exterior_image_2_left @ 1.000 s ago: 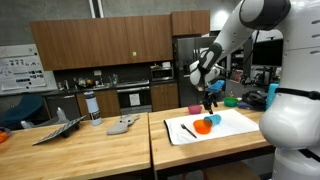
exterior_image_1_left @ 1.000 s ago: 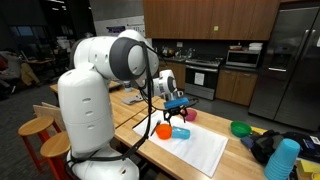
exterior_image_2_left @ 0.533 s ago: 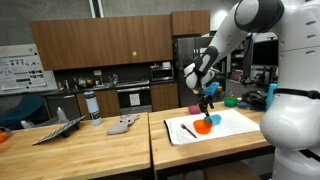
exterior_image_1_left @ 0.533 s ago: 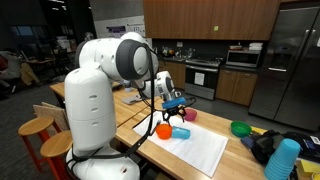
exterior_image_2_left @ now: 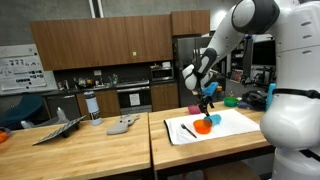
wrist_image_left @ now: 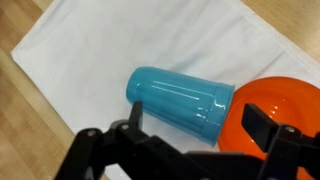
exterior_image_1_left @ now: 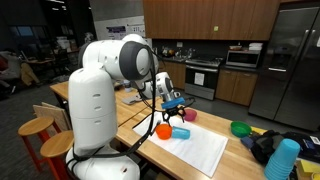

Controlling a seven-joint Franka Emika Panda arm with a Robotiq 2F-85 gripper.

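a: hovering with the pincer (wrist_image_left: 192, 128) spread wide and empty. is that a fair start?
b: yes. the ribbed turquoise plastic cup (wrist_image_left: 180, 98) lies on its side just below it, on the white cloth mat (wrist_image_left: 120, 40). its wider end is close against the orange plastic bowl (wrist_image_left: 285, 100).
a: how would you take it well?
b: as i judge it, the fingers line up along the cup's length. i'd turn the wrist so they straddle the round wall near its middle, then come straight down. if one finger lands first, the cup may roll. keep clear of the bowl's rim too.
a: and around that?
b: the mat rests on the pale wooden tabletop (wrist_image_left: 12, 40).
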